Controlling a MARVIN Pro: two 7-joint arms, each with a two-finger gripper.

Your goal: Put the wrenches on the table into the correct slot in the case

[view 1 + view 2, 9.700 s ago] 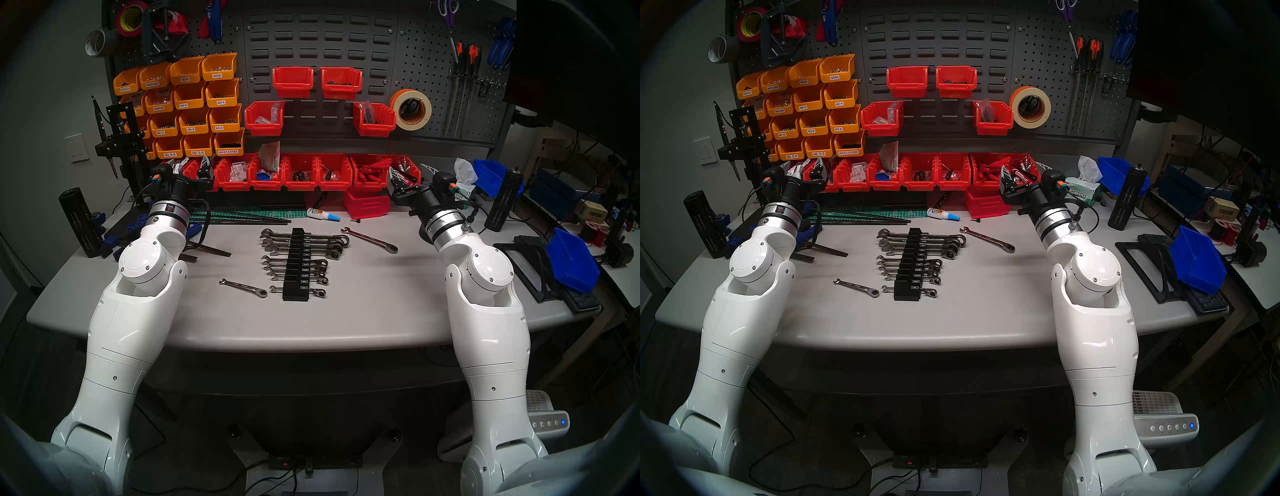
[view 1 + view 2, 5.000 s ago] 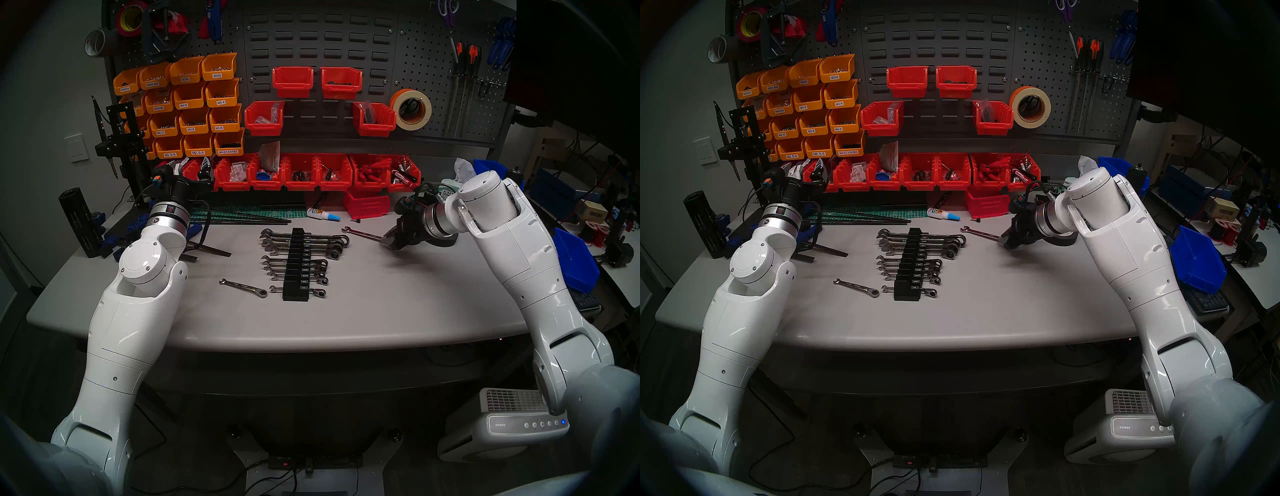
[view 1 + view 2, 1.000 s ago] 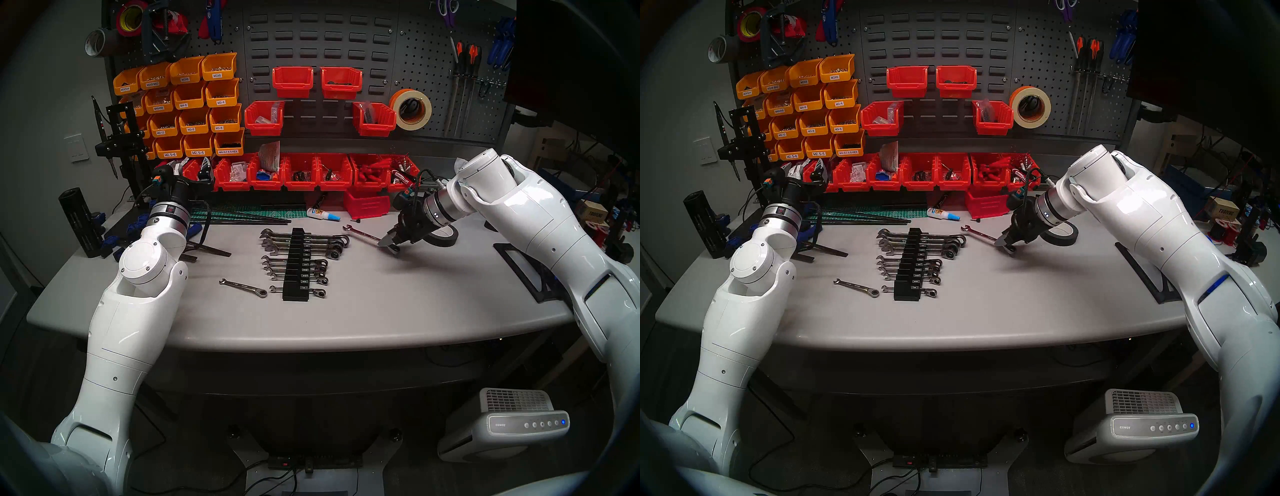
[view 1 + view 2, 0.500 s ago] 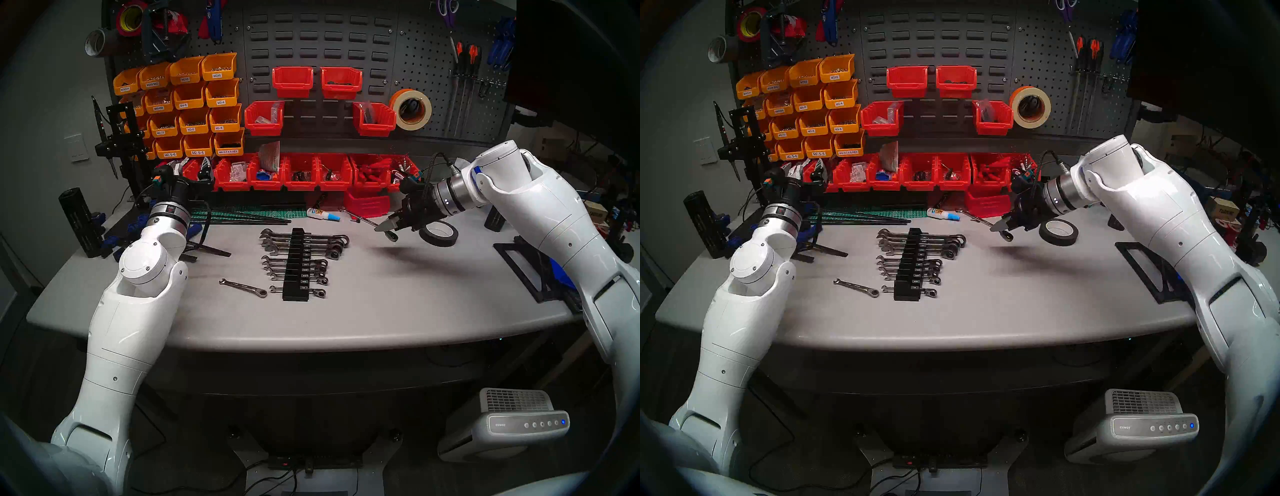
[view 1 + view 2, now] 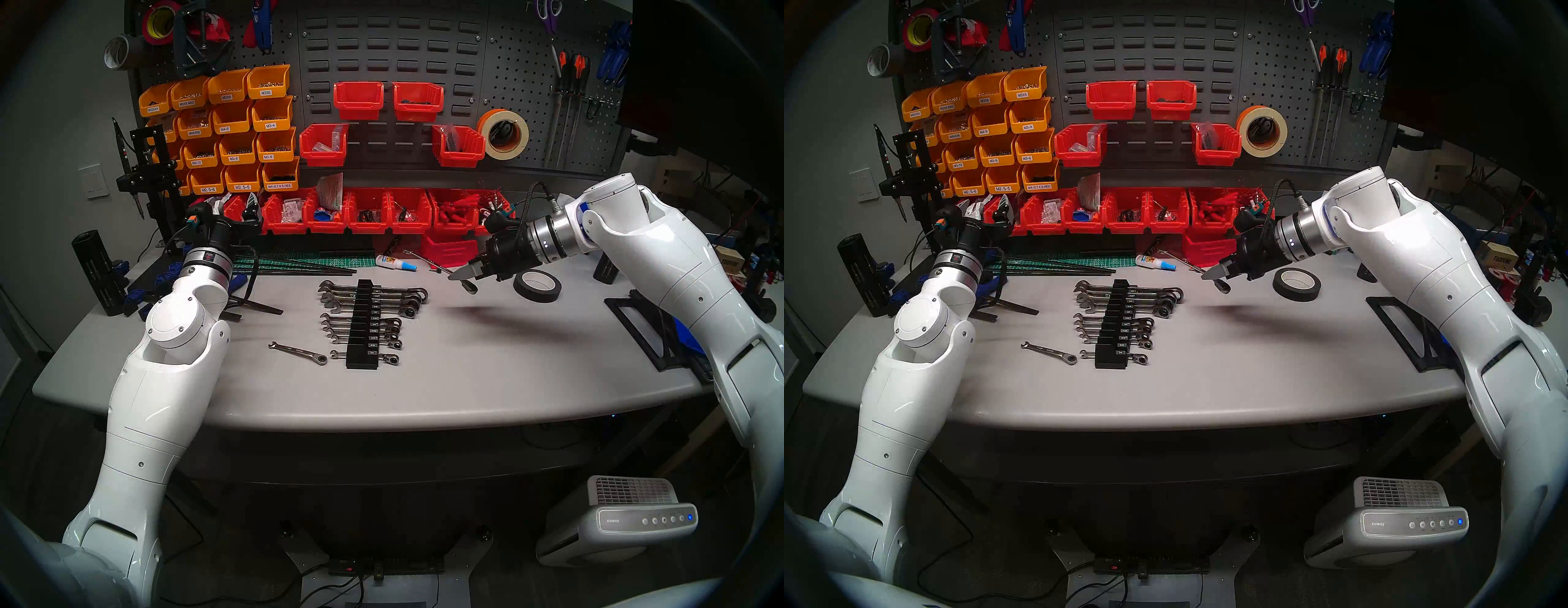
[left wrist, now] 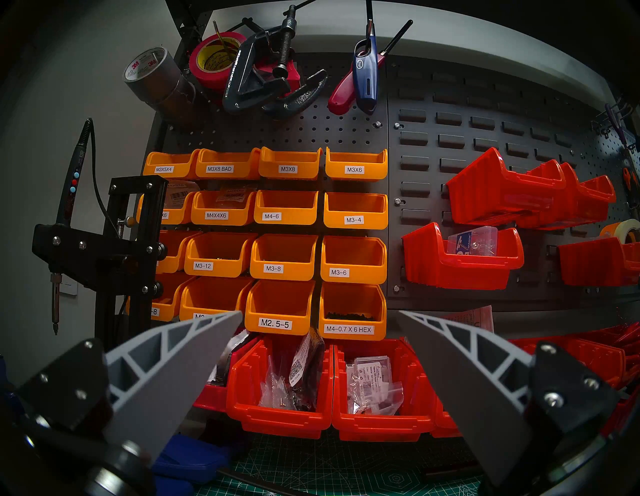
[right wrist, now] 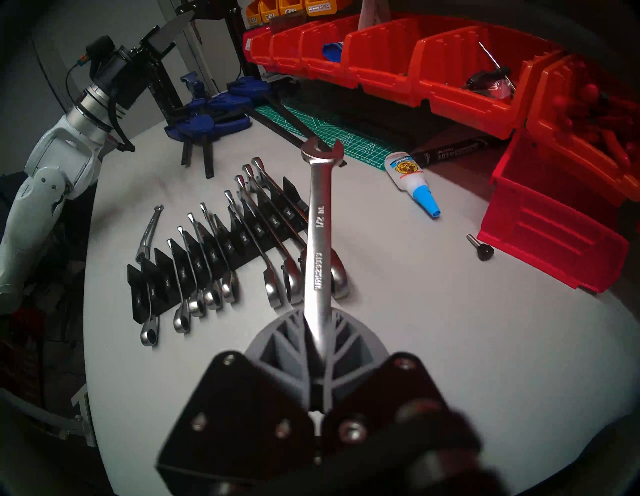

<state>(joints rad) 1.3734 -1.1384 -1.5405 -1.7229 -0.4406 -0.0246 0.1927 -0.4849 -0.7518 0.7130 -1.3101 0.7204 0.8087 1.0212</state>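
A: What changed?
B: The right hand (image 5: 462, 274), clamped on the long wrench (image 7: 318, 242), has lifted it off the desk (image 5: 466, 361).
A: Meaning?
B: The case (image 5: 362, 325), left of that hand, comes next. The left hand (image 6: 318, 350) idles wide; the short wrench (image 5: 298, 352) waits.

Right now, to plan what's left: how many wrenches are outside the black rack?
2. The long wrench is clamped in the right pincer, off the table. The short wrench lies left of the rack. None seems hidden.
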